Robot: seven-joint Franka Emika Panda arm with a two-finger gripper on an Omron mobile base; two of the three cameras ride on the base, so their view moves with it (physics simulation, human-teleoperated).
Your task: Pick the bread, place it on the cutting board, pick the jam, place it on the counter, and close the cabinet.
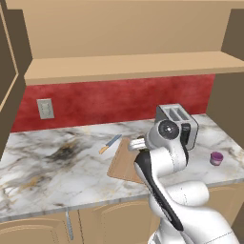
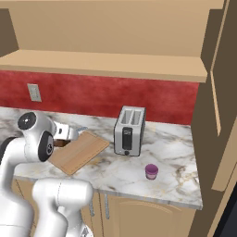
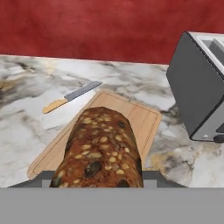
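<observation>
A dark brown seeded bread (image 3: 100, 148) fills the lower middle of the hand view, and my gripper (image 1: 137, 144) is shut on it. It hangs just above the near end of the light wooden cutting board (image 3: 142, 118), which lies on the marble counter (image 1: 47, 167). The bread hides my fingertips. A purple jam (image 1: 217, 158) jar stands on the counter to the right of the toaster, also seen as jam (image 2: 151, 171) near the front edge. The cabinet (image 1: 124, 66) above stands open, its right door (image 2: 222, 83) swung out.
A silver toaster (image 1: 178, 123) stands just right of the board, close to my arm. A knife (image 3: 72, 97) with a tan handle lies on the counter beyond the board's left corner. A red wall with an outlet (image 1: 45, 108) backs the counter.
</observation>
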